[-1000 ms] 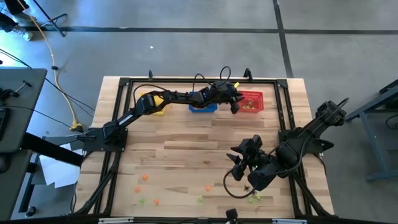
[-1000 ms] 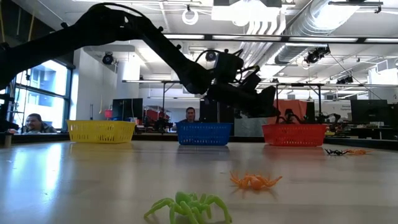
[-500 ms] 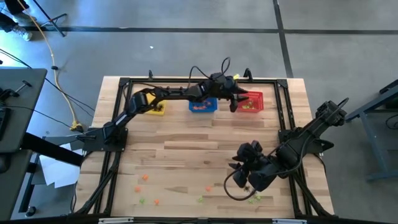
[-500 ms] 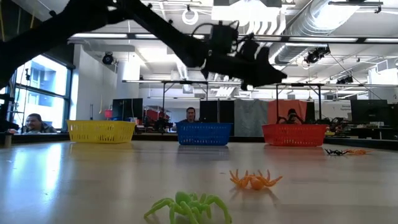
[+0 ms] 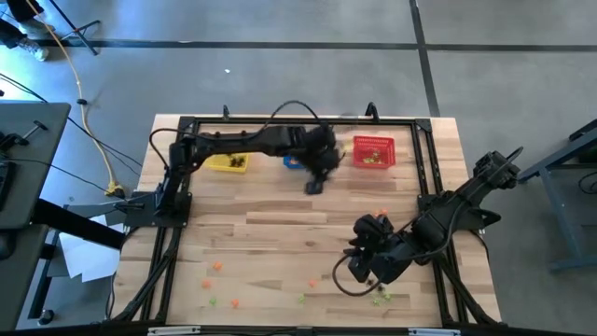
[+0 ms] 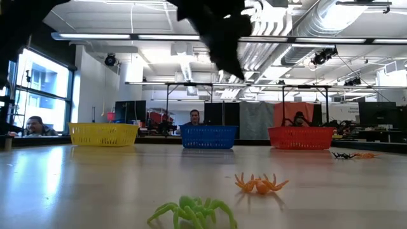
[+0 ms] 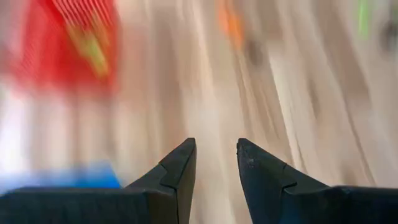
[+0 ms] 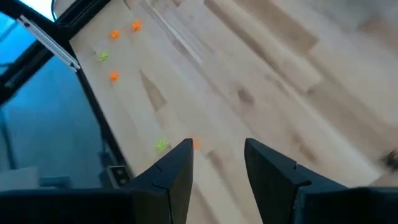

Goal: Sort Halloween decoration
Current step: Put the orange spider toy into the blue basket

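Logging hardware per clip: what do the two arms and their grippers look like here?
Both arms are dark, near black, jointed in segments with thin black cables looping off them. The left gripper has two matte dark fingers, wedge-shaped, tapering to blunt tips. The right gripper has the same dark angular pair. No markings or labels are visible.

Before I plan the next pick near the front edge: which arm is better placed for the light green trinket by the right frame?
Right. The right gripper hovers beside the green trinket, jaws open and empty; the left gripper sits far off by the baskets.
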{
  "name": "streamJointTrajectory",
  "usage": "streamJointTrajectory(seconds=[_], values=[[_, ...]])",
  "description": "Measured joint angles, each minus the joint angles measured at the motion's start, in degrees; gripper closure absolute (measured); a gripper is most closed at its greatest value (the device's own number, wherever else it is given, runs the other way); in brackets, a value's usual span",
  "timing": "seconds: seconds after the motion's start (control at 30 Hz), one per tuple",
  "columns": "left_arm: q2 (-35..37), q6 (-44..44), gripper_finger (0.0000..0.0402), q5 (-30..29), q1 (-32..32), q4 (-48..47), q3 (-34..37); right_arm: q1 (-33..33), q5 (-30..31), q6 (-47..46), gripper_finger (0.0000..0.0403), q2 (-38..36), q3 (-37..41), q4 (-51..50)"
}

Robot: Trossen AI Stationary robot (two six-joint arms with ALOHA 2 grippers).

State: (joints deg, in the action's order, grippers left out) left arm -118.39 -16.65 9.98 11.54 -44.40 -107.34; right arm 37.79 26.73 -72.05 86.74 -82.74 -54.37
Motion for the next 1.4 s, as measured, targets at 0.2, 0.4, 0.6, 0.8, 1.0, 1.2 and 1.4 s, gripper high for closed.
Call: streamJointTrajectory(seconds=[0.2, 0.4, 0.6, 0.8, 1.0, 1.2, 1.4], values=[[3.21, 2.78, 0.03, -3.42, -4.66, -16.69, 6.39, -1.1, -7.07, -2.58, 0.026, 0.0, 0.5, -0.19], [12.81, 8.73, 0.03, -4.77, -13.59, -12.93, 20.23, -2.66, -8.35, -5.23, 0.026, 0.0, 3.16, -10.87], [25.22, 20.99, 0.03, -14.63, -23.5, -4.42, 31.7, -5.71, -12.59, -2.11, 0.026, -0.02, 9.26, -16.12], [34.14, 33.09, 0.03, -27.13, -32.97, -1.77, 36.72, -10.46, -22.07, 5.05, 0.026, 0.04, 17.92, -4.89], [38.21, 39.99, 0.03, -34.25, -40.07, -2.0, 37.43, -14.4, -25.01, 4.13, 0.026, 0.02, 21.72, -0.88], [39.02, 45.16, 0.03, -37.1, -45.08, -2.48, 37.41, -17.06, -19.42, 7.25, 0.026, 0.02, 24.77, 0.98], [38.95, 48.85, 0.03, -43.71, -50.18, -3.3, 37.42, -20.56, -24.22, 9.49, 0.026, 0.02, 25.46, 0.86]])
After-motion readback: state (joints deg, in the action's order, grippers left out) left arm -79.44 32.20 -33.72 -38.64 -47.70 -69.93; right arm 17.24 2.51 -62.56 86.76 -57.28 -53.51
